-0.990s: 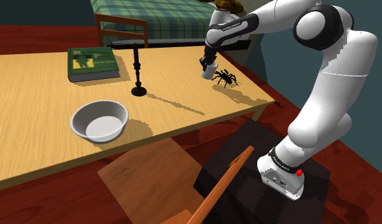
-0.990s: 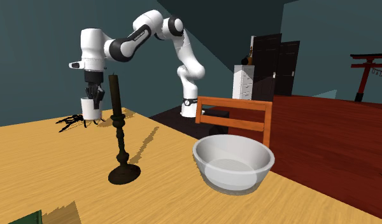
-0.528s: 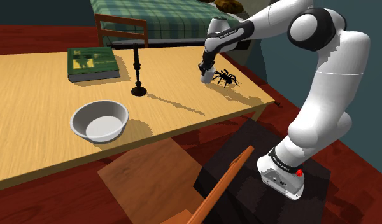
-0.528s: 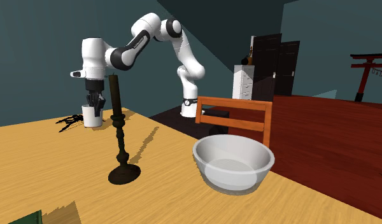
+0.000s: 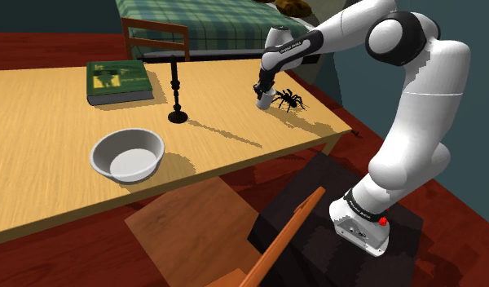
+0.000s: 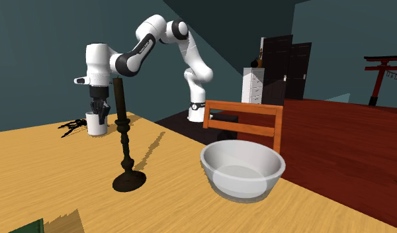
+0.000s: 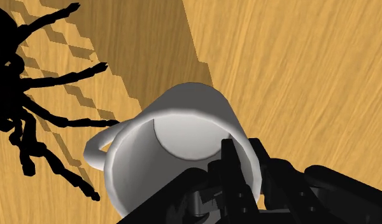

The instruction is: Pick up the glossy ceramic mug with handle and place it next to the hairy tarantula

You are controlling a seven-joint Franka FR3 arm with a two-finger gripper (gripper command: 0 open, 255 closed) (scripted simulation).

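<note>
1. White mug (image 7: pixel 183 127) stands upright on the wooden table (image 5: pixel 39 163), with one black finger (image 7: pixel 231 168) reaching inside it.
2. Grey bowl (image 5: pixel 127 155), its inside bare, sits well apart, at the mug's 8 o'clock in the shoulder view.
3. The gripper (image 7: pixel 246 156) pinches the mug's wall, with one finger inside and one outside.
4. Black spider (image 5: pixel 288 99) lies just beside the mug, at its 3 o'clock in the shoulder view.

Mug (image 5: pixel 265 101), white, with handle: a second ago carried clear of the desk (image 5: pixel 63 163) in the pincer (image 5: pixel 261 90). It has since been lowered, and its base now rests on the desk top just beside the tarantula (image 5: pixel 288 99). Arm: hand end come down with it, elbow shifted slightly toward the shoulder view's left.
</note>
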